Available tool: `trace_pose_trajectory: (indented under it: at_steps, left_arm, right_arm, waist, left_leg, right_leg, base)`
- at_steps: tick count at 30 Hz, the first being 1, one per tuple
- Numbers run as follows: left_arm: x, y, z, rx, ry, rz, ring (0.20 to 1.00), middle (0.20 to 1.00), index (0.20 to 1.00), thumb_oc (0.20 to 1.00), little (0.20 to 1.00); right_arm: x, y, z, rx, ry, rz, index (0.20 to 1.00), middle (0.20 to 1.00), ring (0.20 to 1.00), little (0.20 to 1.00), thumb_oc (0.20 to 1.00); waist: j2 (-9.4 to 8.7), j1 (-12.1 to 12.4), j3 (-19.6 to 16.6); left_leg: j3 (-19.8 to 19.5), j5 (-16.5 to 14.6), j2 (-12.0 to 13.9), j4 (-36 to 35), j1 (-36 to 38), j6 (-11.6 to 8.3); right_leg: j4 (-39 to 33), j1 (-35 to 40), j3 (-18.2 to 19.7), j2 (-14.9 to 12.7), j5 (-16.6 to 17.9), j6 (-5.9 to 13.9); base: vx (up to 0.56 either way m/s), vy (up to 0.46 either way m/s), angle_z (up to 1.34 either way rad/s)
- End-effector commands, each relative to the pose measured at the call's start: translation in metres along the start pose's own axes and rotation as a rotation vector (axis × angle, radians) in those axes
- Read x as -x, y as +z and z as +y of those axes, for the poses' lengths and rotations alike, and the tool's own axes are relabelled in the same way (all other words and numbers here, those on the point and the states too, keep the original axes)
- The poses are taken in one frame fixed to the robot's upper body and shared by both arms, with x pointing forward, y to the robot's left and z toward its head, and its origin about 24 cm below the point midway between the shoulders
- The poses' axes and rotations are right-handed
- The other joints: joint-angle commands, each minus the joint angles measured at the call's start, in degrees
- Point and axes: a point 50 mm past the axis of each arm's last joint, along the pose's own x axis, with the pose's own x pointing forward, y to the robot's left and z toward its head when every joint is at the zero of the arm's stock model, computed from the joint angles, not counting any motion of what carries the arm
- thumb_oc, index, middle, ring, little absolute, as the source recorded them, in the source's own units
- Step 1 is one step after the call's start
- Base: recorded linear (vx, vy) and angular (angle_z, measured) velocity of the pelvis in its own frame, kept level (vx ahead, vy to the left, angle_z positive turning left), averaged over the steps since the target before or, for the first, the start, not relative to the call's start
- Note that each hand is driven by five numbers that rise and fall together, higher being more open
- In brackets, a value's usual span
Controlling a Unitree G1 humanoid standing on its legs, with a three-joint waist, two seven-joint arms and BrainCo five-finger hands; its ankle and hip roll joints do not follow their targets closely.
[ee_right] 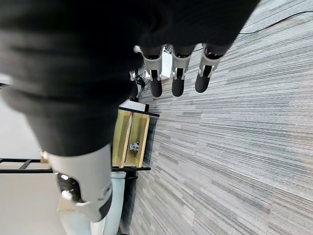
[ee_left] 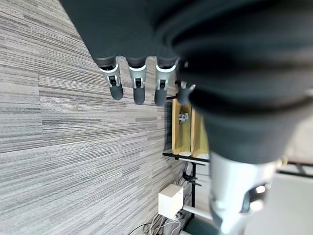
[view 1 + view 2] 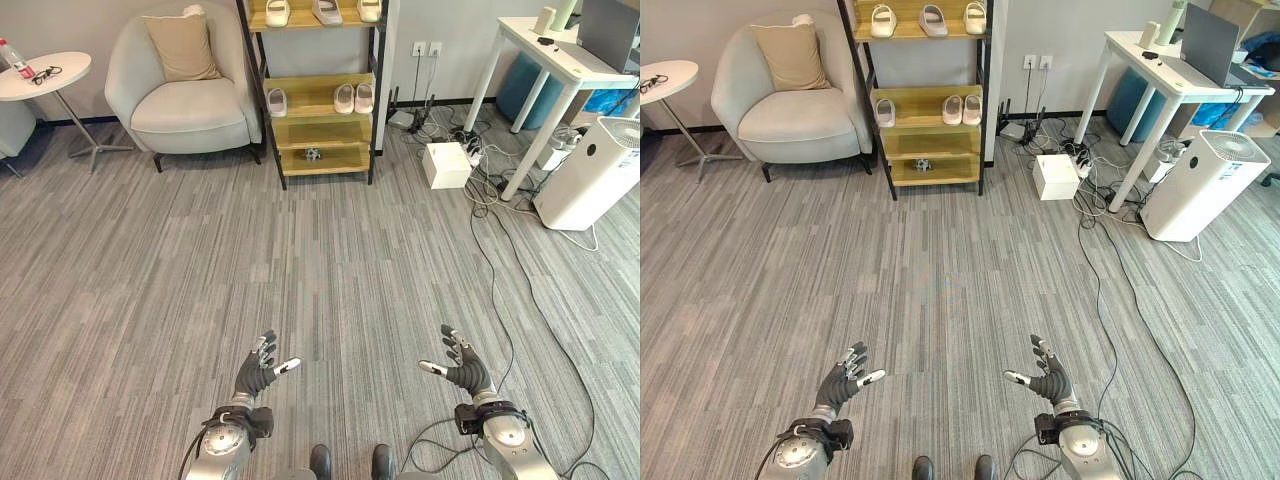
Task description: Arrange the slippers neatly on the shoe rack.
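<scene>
While slippers (image 3: 353, 98) sit racked, hands hover far.

The shoe rack (image 3: 315, 95) is cut off by the far edge, so its top shelf and the slippers (image 3: 320, 11) there are seen only in part. A small dark-and-pale object (image 3: 312, 154) on the lowest shelf is too small to be identified. The white counter (image 3: 560, 62) at far right is cropped by the edge.
</scene>
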Motion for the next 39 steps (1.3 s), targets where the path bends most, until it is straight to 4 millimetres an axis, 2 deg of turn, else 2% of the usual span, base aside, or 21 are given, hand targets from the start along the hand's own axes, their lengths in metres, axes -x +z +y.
trace_pose_trajectory:
  at_steps: [1,11,34,39]
  left_arm:
    - [-0.005,0.025,0.01,0.002,0.011,-0.128,1.0,1.0,1.0,1.0,1.0]
    - [-0.001,0.029,0.006,-0.015,-0.029,-0.146,1.0,1.0,1.0,1.0,1.0]
    - [-0.001,0.03,0.004,-0.044,-0.046,-0.152,1.0,1.0,1.0,1.0,1.0]
    - [-0.003,0.034,0.006,-0.04,-0.032,-0.164,1.0,1.0,1.0,1.0,1.0]
  right_arm:
    - [-0.001,0.018,0.001,-0.041,0.007,-0.107,1.0,1.0,1.0,1.0,1.0]
    - [0.004,0.005,0.006,-0.066,0.038,-0.043,1.0,1.0,1.0,1.0,1.0]
    - [0.002,0.007,0.006,-0.064,0.05,-0.053,1.0,1.0,1.0,1.0,1.0]
    - [-0.002,0.014,0.007,-0.068,0.051,-0.075,1.0,1.0,1.0,1.0,1.0]
  waist:
    - [-2.53,0.58,-2.89]
    - [-2.44,0.45,-3.04]
    - [-2.76,0.86,-2.0]
    - [-2.98,0.92,-0.89]
  left_leg:
    - [-1.94,-3.4,4.67,-0.06,0.76,-4.61]
    - [-2.14,-3.48,4.44,-0.06,0.83,-4.65]
    - [-2.34,-4.31,3.84,-0.06,1.23,-4.27]
    - [-2.29,-4.46,3.89,-0.06,1.07,-4.22]
  right_leg:
    - [0.05,2.16,1.5,-7.35,-4.77,7.53]
    - [0.05,2.26,1.02,-7.62,-4.45,7.62]
    - [0.05,2.48,0.6,-8.13,-4.47,7.98]
    - [0.05,1.9,1.22,-8.06,-4.35,8.08]
  base:
    - [0.0,0.0,0.0]
    - [0.0,0.0,0.0]
    - [0.01,0.002,0.0]
    - [0.03,0.004,-0.01]
